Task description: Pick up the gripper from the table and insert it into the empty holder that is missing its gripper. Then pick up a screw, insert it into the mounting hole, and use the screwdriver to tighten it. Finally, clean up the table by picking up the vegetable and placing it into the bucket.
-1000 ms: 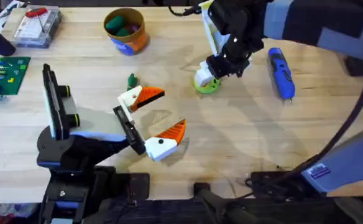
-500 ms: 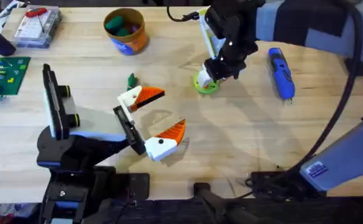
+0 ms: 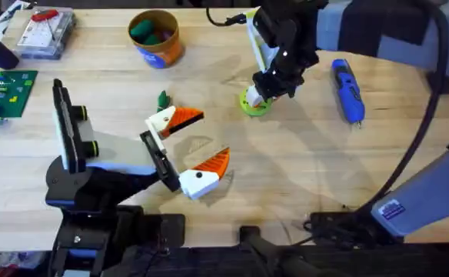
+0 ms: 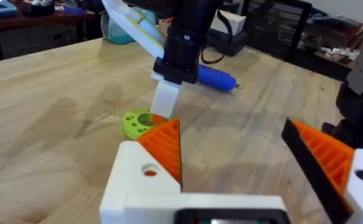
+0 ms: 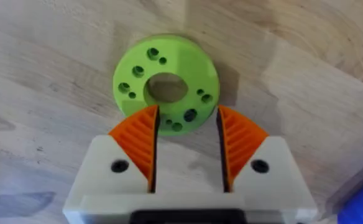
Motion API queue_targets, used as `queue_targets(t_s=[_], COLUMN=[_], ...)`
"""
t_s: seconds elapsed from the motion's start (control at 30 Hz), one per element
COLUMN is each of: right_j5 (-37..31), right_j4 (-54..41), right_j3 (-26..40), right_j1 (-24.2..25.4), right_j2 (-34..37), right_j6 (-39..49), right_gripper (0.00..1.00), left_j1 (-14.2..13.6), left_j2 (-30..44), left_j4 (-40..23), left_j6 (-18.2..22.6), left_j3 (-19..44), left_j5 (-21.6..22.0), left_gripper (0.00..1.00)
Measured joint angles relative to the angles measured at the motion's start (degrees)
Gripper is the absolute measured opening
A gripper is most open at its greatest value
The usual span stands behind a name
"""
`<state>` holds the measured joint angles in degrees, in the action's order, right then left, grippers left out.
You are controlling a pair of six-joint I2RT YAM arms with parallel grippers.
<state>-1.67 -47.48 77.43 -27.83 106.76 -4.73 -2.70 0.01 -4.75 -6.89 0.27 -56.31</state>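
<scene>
Hovering over lime disc (image 5: 165, 85) upper centre of overhead view, right pincer (image 5: 186, 144) open, pads straddling disc's near rim. Left pincer (image 3: 184, 150) open, empty, centre-left. Vegetable on table (image 3: 301, 169) just above it; screwdriver (image 3: 347, 91) right; bucket (image 3: 155, 36) top.

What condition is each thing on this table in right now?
Right gripper: open, poised over the lime-green disc.
Lime-green disc: flat on the table.
Left gripper: open, fingers spread.
Screwdriver: lying on the table, untouched.
Bucket: upright, toy pieces inside.
Vegetable: on the table, outside the bucket.
</scene>
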Motion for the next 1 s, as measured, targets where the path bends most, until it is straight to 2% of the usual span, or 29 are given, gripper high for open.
queue_targets(t_s=[0.3,1.0], right_j5=[0.0,-0.5], right_j4=[0.0,-0.1], right_j3=[0.0,0.0], right_j1=[0.0,0.1], right_j2=[0.0,0.0], right_j6=[0.0,0.0], right_gripper=[0.447,0.248], left_j1=[0.0,0.0], left_j2=[0.0,0.0], left_j4=[0.0,0.0], left_j6=[0.0,0.0], left_j3=[0.0,0.0], left_j5=[0.0,0.0], left_gripper=[0.987,0.986])
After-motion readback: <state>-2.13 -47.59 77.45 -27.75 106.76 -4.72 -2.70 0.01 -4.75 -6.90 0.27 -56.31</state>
